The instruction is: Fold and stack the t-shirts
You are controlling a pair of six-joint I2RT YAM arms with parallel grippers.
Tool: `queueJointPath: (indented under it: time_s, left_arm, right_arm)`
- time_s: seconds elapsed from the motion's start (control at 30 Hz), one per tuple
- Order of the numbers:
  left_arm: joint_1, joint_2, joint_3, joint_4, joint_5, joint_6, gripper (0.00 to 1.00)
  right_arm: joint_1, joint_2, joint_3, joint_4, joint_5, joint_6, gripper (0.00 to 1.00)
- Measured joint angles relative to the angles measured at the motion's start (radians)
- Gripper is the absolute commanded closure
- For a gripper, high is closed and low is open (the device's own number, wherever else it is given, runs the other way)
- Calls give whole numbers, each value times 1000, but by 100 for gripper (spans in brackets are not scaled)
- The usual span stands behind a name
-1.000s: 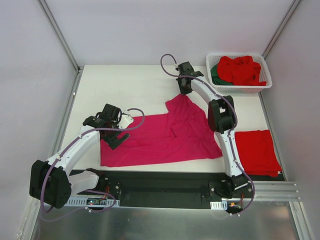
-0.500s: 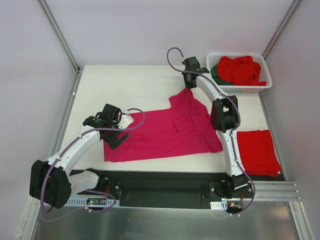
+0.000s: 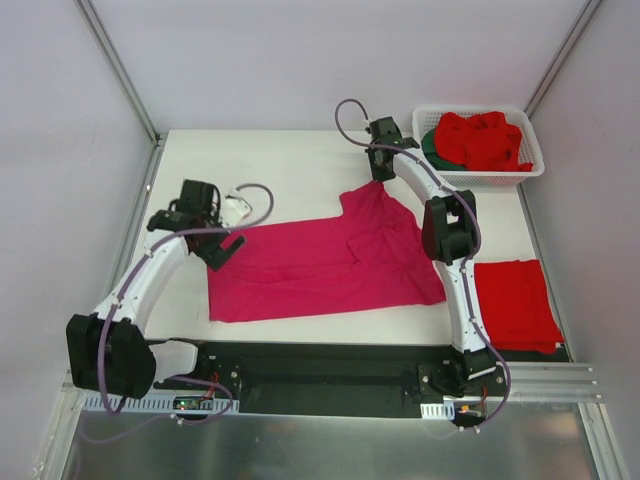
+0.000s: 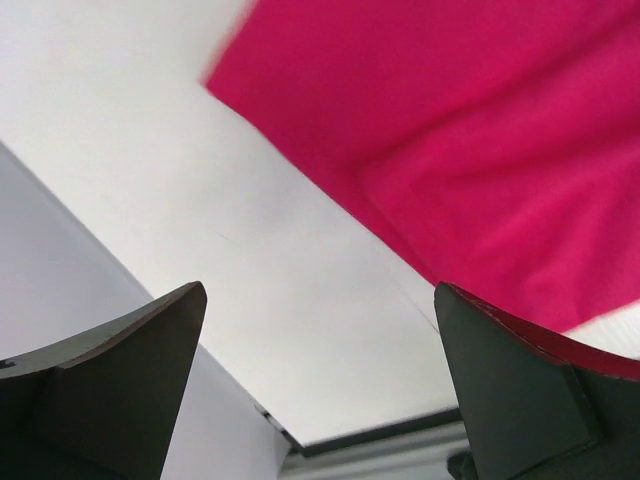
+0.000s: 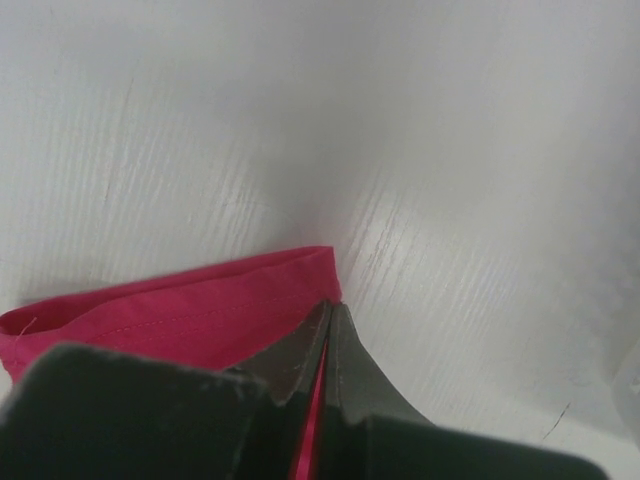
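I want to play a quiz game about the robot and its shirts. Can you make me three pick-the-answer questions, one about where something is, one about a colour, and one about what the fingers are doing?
1. The spread-out t-shirt on the table is
A. dark blue
B. magenta-pink
C. yellow

2. The folded red t-shirt lies
A. near the table's right edge
B. on top of the spread-out t-shirt
C. on the floor

3. The right fingers are
A. wide open in the air
B. holding a cup
C. shut on the spread-out t-shirt's far edge

Answers:
1 B: the top view shows magenta-pink cloth across the middle of the table.
2 A: it sits flat on the table's right side, apart from the pink one.
3 C: the right wrist view shows the fingers pressed together with the pink hem pinched between them.
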State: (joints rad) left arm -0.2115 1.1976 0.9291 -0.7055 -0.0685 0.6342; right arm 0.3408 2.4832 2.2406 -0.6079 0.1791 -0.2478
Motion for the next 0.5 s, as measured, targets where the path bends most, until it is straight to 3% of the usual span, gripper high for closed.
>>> queueJointPath:
  time_s: [0.2,0.5]
  left_arm:
    - [236,178,228,64,148,129,1]
    - [340,456,286,-15,313,496,1]
  right_arm:
    - [0,0,-22,2,-9,0,99]
    - [0,-3,-46,5,-19,-6,99]
